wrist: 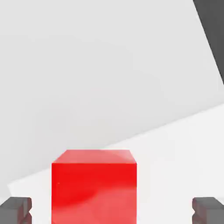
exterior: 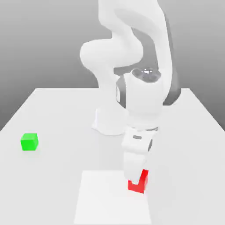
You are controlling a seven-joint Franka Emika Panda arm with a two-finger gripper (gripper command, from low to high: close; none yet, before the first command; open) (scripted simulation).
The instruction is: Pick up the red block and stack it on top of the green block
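We saw the red block (exterior: 141, 182), a small matte cube, flat on the white patch of table and partly hidden. The green block (exterior: 29, 141), same size, sat upright well apart on the exterior view's left, nothing on top.

Bright, even light; shadows perhaps faint

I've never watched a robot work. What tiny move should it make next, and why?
Probably lower the tool further around the red block. Its fingers stand open on either side of that block, gaps showing. The green block sits apart, waiting.
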